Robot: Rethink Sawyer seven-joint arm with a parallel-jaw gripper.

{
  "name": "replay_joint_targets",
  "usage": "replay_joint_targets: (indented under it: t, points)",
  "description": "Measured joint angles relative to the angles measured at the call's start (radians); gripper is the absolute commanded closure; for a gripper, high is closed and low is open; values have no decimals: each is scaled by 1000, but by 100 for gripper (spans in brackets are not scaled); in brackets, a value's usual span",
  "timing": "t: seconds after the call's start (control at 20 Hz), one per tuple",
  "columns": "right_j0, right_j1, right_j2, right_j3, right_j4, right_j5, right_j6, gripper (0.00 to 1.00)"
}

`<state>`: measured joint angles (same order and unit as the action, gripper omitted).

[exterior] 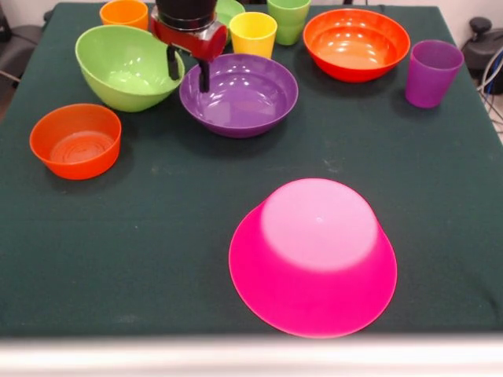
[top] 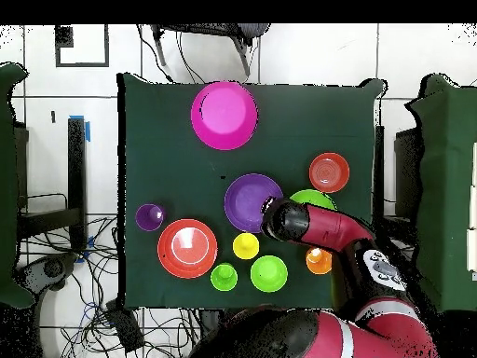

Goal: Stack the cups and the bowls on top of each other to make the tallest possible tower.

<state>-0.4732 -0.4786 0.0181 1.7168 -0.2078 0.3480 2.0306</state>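
The large pink bowl [exterior: 314, 251] lies upside down near the table's front edge, and shows in the overhead view [top: 224, 114]. The wide purple bowl [exterior: 244, 98] stands upright at mid-table. My gripper [exterior: 189, 82] is open and hangs at this bowl's left rim, one finger inside the bowl and one outside it, towards the light green bowl [exterior: 126, 67]. It holds nothing. Two orange-red bowls stand at the left [exterior: 76, 140] and back right [exterior: 356, 43]. The yellow cup [exterior: 252, 33], light green cup [exterior: 288, 17], orange cup [exterior: 124, 12] and purple cup [exterior: 432, 72] stand upright. Nothing is stacked.
The small green bowl [exterior: 229, 9] is mostly hidden behind my wrist; it shows in the overhead view [top: 268, 272]. The dark green cloth [exterior: 157, 236] covers the table. In the overhead view my arm [top: 326, 228] covers part of the light green bowl [top: 312, 198].
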Motion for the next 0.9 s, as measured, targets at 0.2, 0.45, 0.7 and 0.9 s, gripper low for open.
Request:
replay_joint_targets:
  t: [0.2, 0.45, 0.7, 0.9]
  points:
    - [-7, -5, 5, 0, 0, 0, 0, 0]
    - [-21, -35, 15, 0, 0, 0, 0, 0]
    - [-31, -71, 25, 0, 0, 7, 0, 0]
    - [-44, -105, 44, 0, 0, 19, 0, 0]
